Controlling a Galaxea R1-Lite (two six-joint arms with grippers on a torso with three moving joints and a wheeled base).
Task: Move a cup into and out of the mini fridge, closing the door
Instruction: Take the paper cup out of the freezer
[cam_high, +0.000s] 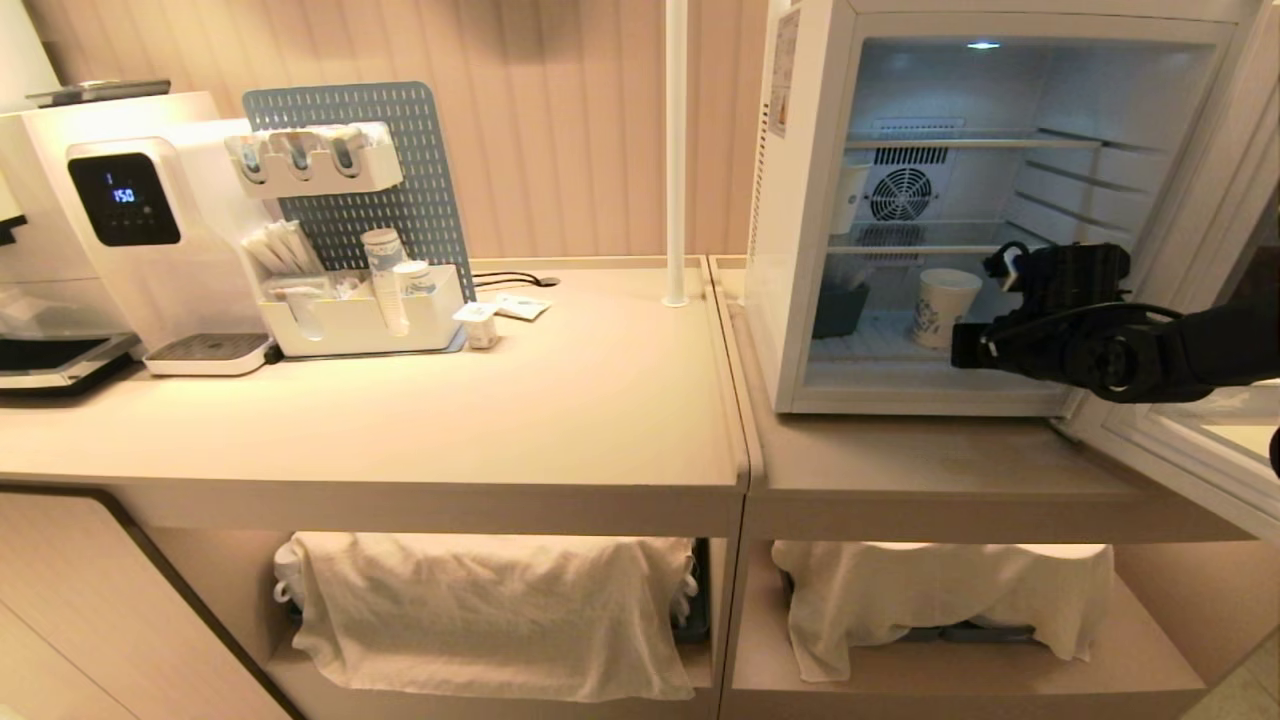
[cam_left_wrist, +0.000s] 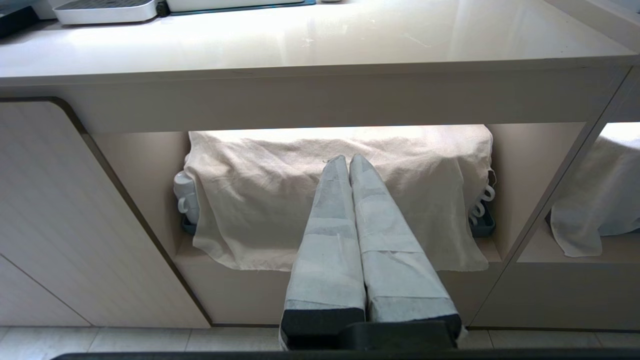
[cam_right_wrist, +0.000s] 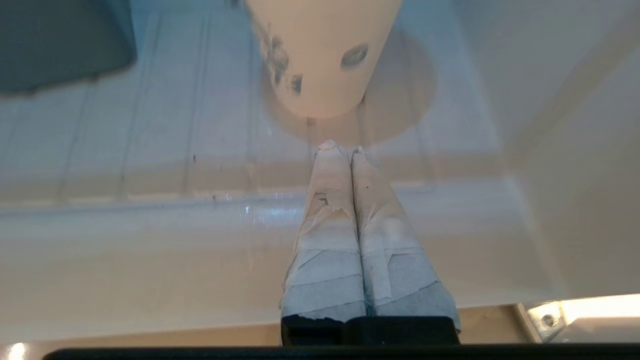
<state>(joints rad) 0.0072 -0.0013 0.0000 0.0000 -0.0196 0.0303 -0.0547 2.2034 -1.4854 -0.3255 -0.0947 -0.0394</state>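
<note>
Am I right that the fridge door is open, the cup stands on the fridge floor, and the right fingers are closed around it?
Not quite. The door is open and the cup stands on the floor of the mini fridge, but the right gripper holds nothing: the right wrist view shows its fingers pressed together, short of the cup's base.

The beige counter bears the mini fridge, a water dispenser and a white organizer tray.

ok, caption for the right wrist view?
Right gripper, jaws shut, just short of the upright cup on the mini fridge floor.
</note>
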